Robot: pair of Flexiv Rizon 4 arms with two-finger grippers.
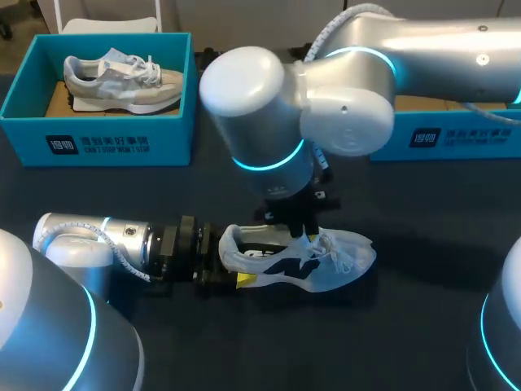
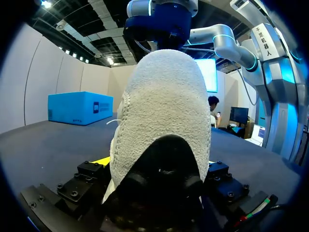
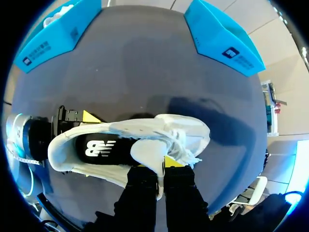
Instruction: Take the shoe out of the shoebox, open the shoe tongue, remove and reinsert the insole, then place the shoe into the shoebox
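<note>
**Position.** The white sneaker [image 1: 326, 261] lies on its sole on the dark table [image 1: 244, 187], out of the box, with its heel toward 9 o'clock and its toe toward 3 o'clock in the head view. The open blue shoebox [image 1: 98, 142] stands well apart at 10 o'clock of it and contains a second sneaker [image 1: 122, 81].

**Tools.** The left gripper [image 1: 221, 269] comes in level from 9 o'clock and is clamped on the sneaker's heel [image 2: 164, 111], one finger on each side. The right gripper [image 1: 299, 232] comes down from above, with its fingers pinched together on the tongue [image 3: 147, 152].

**Step in hand.** This is judged to be the opening of the tongue. The black insole [image 3: 101, 147] sits inside and has not been removed.

**Recommendation.** The right gripper should draw the tongue up and toward 3 o'clock while the heel clamp holds the sneaker flat. The pull should be slow, because the loose laces [image 1: 338, 248] lie just beside the pinch and could snag. The throat should be opened wide enough for fingers to reach the rear edge of the insole.

**Materials.**
- The heel collar is a nubby knit, rounded and padded.
- The upper is soft white fabric with dark side markings, and is likely to deform under grip.
- The tongue is thin and floppy.
- The insole is flat, matt and printed.
- The box walls are smooth, rigid card.
</note>
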